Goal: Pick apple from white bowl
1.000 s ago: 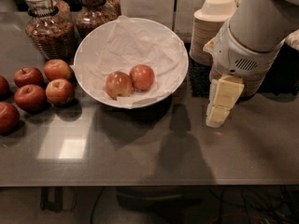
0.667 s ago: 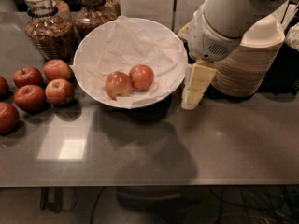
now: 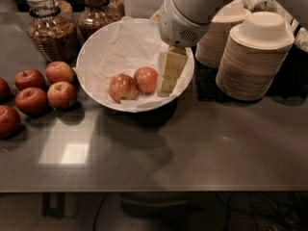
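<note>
**A:** Where's your arm?

**B:** The white rounded arm housing (image 3: 192, 8) comes in from the top of the view. The yellowish gripper (image 3: 167, 83) hangs from it pointing down, tilted slightly, over the right side of the large wide white bowl (image 3: 144, 106). Its tip is well above the crinkled white paper lining (image 3: 120, 47).

**A:** Gripper state?

**B:** You can't tell how far it's open. It has hold of nothing you can see.

**A:** And the target?

**B:** The round orange-red apple (image 3: 146, 79) sits in the bowl just left of the gripper in the view, very near. Contact can't be made out. The paler yellow-pink streaked apple (image 3: 122, 87) is next over, touching the first one on the side away from the gripper.

**A:** Change since earlier?

**B:** 1.0 s ago your gripper hung over the table, well right of the bowl. 0.7 s ago it was just outside the right rim. Now it's past the rim and over the bowl. Both apples are where they were.

**A:** Other stuff?

**B:** Right of the gripper are two stacks of small beige disposable bowls (image 3: 252, 57), nested upside down. Far left of it, a group of darker red apples (image 3: 31, 100) lies loose on the grey table (image 3: 192, 148). Behind and left are two glass jars (image 3: 50, 30) of brown contents.
</note>
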